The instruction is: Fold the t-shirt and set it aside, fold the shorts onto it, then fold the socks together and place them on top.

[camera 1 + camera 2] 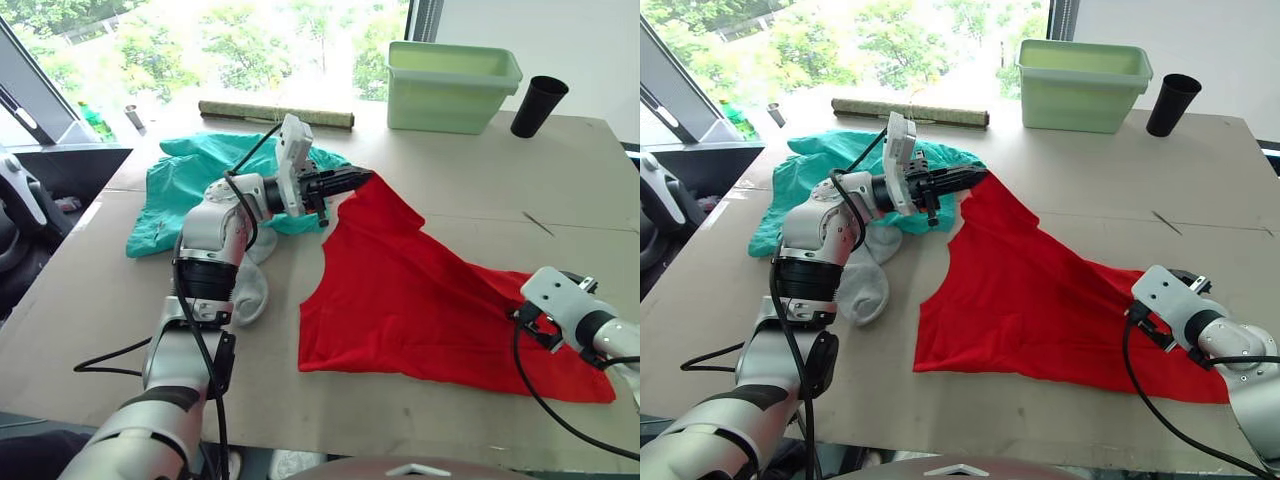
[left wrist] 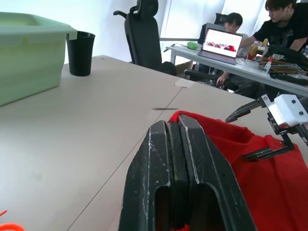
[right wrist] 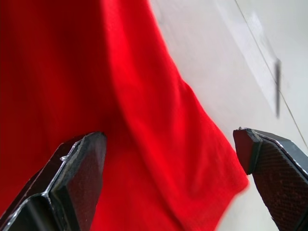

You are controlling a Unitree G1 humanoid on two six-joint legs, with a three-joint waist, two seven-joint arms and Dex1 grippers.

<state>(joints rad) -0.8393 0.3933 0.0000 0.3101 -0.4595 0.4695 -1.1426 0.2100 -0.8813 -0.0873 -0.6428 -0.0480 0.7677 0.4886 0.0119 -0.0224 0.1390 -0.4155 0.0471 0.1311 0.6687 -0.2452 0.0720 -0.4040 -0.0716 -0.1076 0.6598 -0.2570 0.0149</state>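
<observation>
Red t-shirt [image 1: 420, 300] spread on table [image 1: 470, 180]. Shorts [image 1: 190, 175] and socks [image 1: 862, 285] partly hidden behind left arm. Left gripper [image 1: 358, 180], arm outstretched, pinches shirt corner, lifted. Right gripper [image 3: 168, 163] spread wide over shirt's near edge.

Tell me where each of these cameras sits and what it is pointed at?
Left and right eye views: on the head, looking down over both arms at the t-shirt, shorts and socks on the table.
Left wrist view: along the shut left gripper pinching the t-shirt; shows the right gripper, green bin, black cup.
Right wrist view: between the open right gripper's fingers, onto the t-shirt.
All share the t-shirt.
</observation>
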